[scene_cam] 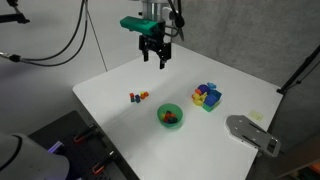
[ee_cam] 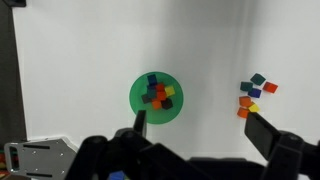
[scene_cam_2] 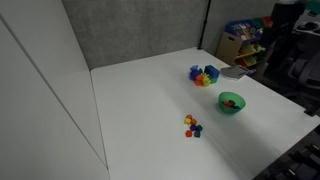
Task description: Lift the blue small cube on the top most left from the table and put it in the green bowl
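The green bowl (ee_cam: 157, 96) sits on the white table and holds several small coloured cubes. It also shows in both exterior views (scene_cam: 170, 116) (scene_cam_2: 231, 102). A loose cluster of tiny cubes (ee_cam: 252, 95) lies apart from the bowl, with the blue small cube (ee_cam: 254, 92) among teal, red, orange and yellow ones. The cluster also shows in both exterior views (scene_cam: 137, 97) (scene_cam_2: 192, 125). My gripper (ee_cam: 203, 130) is open and empty. It hangs high above the table's far part (scene_cam: 153, 60), well clear of the cubes and the bowl.
A pile of larger blue, yellow and purple blocks (scene_cam: 207, 96) (scene_cam_2: 204, 75) stands beyond the bowl. A grey flat object (scene_cam: 250, 133) lies at a table edge. Shelves with clutter (scene_cam_2: 245, 45) stand behind the table.
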`<state>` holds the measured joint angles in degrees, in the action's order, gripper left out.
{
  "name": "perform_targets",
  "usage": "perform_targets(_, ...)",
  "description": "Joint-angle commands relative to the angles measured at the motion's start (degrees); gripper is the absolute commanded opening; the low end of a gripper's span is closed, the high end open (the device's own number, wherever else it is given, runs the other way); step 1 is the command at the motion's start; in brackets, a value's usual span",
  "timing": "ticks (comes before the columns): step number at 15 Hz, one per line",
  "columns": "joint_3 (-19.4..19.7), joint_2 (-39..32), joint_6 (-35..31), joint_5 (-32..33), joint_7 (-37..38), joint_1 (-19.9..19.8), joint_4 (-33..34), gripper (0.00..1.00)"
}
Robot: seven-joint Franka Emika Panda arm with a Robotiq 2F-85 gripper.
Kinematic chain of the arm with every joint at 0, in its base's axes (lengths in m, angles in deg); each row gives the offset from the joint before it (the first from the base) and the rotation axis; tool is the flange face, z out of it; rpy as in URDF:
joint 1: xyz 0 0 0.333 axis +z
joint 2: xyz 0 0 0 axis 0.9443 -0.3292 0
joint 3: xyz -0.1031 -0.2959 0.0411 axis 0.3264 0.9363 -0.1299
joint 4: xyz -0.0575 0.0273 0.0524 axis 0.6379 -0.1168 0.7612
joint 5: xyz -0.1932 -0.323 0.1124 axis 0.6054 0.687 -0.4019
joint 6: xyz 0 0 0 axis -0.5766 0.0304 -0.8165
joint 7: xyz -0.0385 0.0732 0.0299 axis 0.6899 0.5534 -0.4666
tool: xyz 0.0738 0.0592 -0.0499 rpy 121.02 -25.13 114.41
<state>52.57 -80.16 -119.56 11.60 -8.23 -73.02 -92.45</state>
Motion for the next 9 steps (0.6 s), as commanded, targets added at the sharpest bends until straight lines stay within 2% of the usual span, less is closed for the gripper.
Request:
perform_targets(1,-0.1,6.2,-1.8,-2.4,1.1,0.1,-5.0,1.0)
perform_targets(7,-0.1,9.9,-3.1,-4.9,1.1,0.1,-8.3,1.0)
perform_targets(9,0.0,8.0,-1.7,-4.2,0.0,0.1,-6.4,1.0)
